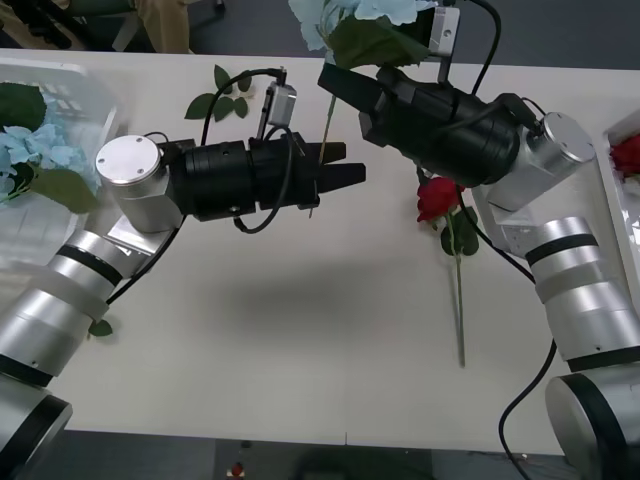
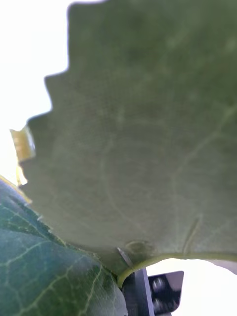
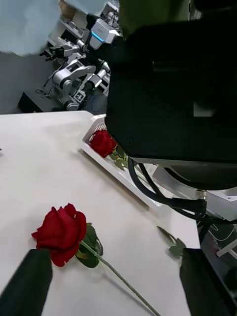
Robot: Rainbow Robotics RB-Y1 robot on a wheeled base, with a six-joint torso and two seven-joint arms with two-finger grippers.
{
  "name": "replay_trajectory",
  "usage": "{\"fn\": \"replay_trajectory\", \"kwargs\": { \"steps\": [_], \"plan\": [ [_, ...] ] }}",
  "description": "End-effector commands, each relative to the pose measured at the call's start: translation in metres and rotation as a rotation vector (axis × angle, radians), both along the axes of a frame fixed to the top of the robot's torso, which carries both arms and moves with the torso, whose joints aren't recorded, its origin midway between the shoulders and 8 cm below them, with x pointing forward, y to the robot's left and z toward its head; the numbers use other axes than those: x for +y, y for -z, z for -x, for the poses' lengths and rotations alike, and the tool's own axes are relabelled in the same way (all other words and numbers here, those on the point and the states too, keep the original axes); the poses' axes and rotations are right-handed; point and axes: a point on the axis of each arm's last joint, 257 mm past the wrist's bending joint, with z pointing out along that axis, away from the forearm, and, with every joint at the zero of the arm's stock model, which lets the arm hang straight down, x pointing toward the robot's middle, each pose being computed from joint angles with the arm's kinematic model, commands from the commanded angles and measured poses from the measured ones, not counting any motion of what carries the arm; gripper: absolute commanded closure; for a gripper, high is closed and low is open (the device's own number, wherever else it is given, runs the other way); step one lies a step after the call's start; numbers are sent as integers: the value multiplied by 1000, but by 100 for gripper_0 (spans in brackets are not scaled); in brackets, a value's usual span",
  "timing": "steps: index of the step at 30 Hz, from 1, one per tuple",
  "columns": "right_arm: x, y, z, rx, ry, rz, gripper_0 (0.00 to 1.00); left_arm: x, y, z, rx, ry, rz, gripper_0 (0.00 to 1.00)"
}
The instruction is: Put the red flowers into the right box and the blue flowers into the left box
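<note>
Blue flower (image 1: 350,15) hanging mid-air over the table (image 1: 300,330), you're gripping its stem in the right gripper (image 1: 335,85), left gripper (image 1: 340,172) sitting open beside the stem, red rose (image 1: 437,197) lying on table, another in right box (image 1: 628,155).

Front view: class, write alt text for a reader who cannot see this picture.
Two black grippers meet above a white table: the right gripper holds a blue flower by its stem, and the open left gripper closes in on that stem. A red rose lies on the table; another blue flower sits in the left box.
</note>
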Motion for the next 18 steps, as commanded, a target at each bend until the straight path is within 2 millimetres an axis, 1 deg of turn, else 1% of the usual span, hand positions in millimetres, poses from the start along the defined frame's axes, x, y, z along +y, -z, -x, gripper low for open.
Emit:
{"fn": "replay_trajectory", "kwargs": {
  "steps": [1, 9, 18],
  "plan": [
    [18, -31, 11, -91, -26, -13, 100, -2, -18, 0, -71, 16, -9, 100],
    [20, -29, 9, -83, -19, -9, 100, -1, -21, -3, -67, 6, 5, 100],
    [20, -29, 9, -85, -21, -7, 100, 2, -21, -6, -67, -5, 2, 100]
  ]
}}
